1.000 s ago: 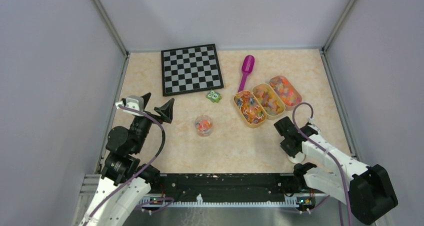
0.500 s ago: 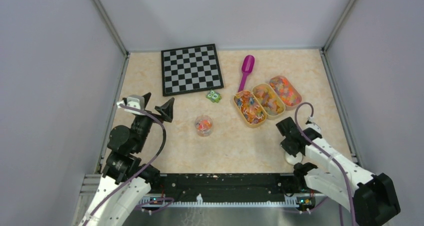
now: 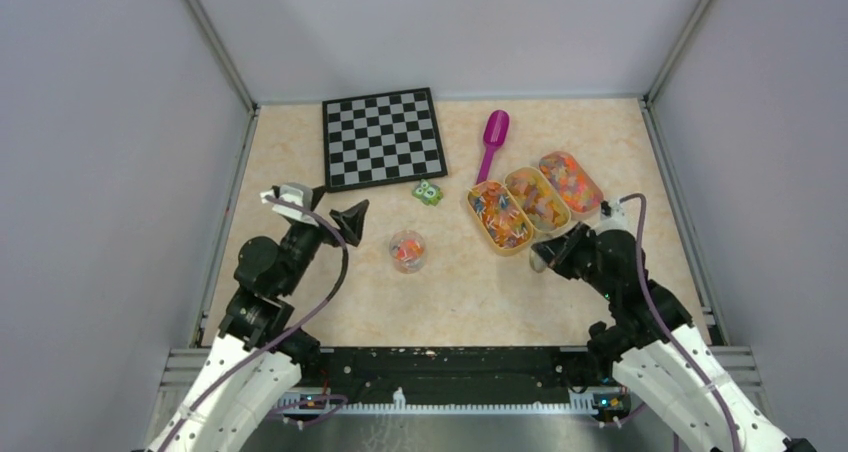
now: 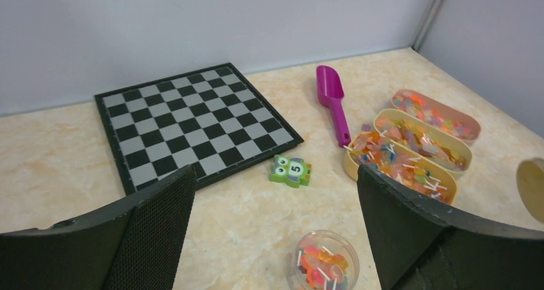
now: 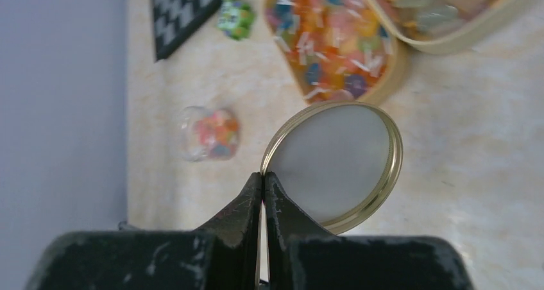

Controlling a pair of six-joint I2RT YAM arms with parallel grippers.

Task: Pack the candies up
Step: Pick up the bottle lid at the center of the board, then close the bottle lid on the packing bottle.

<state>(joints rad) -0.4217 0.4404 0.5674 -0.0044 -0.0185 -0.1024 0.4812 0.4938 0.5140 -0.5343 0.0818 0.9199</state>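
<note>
Left claw (image 3: pixel 330 217) is wide open and holding nothing, left of centre and apart from the small clear jar (image 3: pixel 407 250) mid-frame. Some candies (image 3: pixel 500 217) are in that jar, most in three oval trays (image 3: pixel 513 253) right of centre. Right claw (image 5: pixel 263 181) pinches the gold-rimmed lid (image 5: pixel 337 165) by its edge only. Risks: the thin grip lets the lid pivot or drop, and the unbraced jar tips during capping and spills across the tabletop (image 3: pixel 470 302).

Overhead camera is looking down on the whole table (image 3: pixel 290 157); both wrist cameras, closer in, are sharing the jar (image 4: pixel 296 255) of candies (image 4: pixel 324 267).
</note>
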